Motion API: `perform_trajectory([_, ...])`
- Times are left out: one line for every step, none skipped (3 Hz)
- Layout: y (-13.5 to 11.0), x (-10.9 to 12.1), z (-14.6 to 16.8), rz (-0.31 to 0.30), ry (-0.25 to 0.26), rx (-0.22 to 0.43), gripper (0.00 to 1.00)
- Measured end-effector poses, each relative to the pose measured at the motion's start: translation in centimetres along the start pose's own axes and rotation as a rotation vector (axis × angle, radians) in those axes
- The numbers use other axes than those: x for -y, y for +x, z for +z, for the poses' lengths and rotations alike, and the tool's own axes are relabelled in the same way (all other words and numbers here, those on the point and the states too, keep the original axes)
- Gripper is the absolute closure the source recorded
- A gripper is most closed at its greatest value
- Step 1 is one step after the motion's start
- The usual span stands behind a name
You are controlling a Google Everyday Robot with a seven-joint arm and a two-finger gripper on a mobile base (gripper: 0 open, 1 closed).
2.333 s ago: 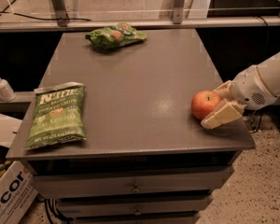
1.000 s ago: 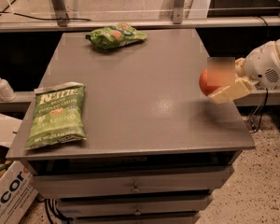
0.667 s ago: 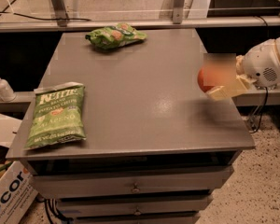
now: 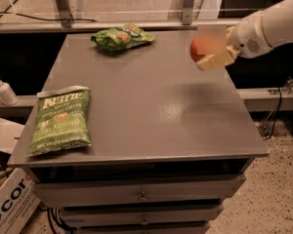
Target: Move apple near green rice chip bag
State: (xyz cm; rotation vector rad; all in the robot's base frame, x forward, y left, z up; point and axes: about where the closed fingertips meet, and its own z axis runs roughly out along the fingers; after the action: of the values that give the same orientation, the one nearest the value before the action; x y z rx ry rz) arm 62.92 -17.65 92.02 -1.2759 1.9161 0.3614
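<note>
The gripper [image 4: 211,53], clenched on the apple [image 4: 195,49], holds it aloft over the table [image 4: 136,111] mid-carry; the next move likely calls for a swing toward the green rice chip bag [image 4: 121,37].

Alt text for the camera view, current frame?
The robot's claw holds the apple in the air above the far right side of the grey table. The small green rice chip bag lies at the far edge, and a larger dark green chip bag lies at the near left.
</note>
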Motion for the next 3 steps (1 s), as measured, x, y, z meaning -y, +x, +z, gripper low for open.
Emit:
perform_trajectory([-2.0, 4.5, 3.7, 0.017, 0.026, -0.048, 1.00])
perform_trajectory([-3.1, 8.1, 8.4, 0.043, 0.018, -0.107, 1.00])
perform_trajectory([-4.1, 9.7, 13.4, 0.059, -0.015, -0.143, 1.00])
